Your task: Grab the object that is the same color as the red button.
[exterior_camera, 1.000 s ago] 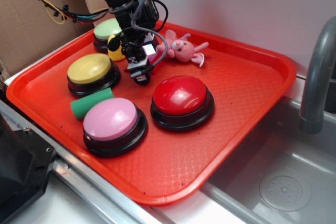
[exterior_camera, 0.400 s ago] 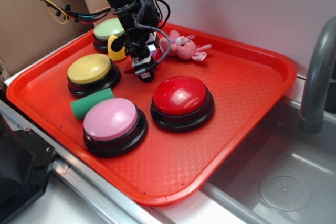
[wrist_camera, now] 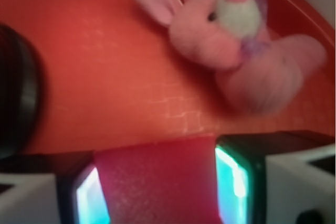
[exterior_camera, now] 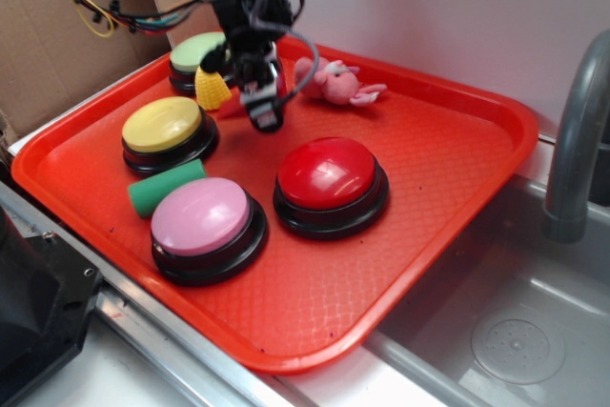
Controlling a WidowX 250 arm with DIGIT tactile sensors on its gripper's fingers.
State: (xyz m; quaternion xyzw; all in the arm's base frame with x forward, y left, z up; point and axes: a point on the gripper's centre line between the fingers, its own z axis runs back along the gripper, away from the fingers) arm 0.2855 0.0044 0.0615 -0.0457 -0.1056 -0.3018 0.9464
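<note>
While lifted off the orange tray [exterior_camera: 457, 197], pincer [wrist_camera: 160, 190] clamping red wedge [wrist_camera: 157, 182] (both pads touching), pink plush [wrist_camera: 231, 45] beyond.

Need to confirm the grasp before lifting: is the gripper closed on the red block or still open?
Closed on it. In the wrist view the red block fills the gap between both fingers of the gripper, touching each side.

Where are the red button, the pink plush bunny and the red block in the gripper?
red button [exterior_camera: 327, 171], exterior view, top of the glossy dome.
pink plush bunny [wrist_camera: 212, 24], wrist view, middle of the head.
red block [wrist_camera: 160, 179], wrist view, face showing between the gripper's two pads.
</note>
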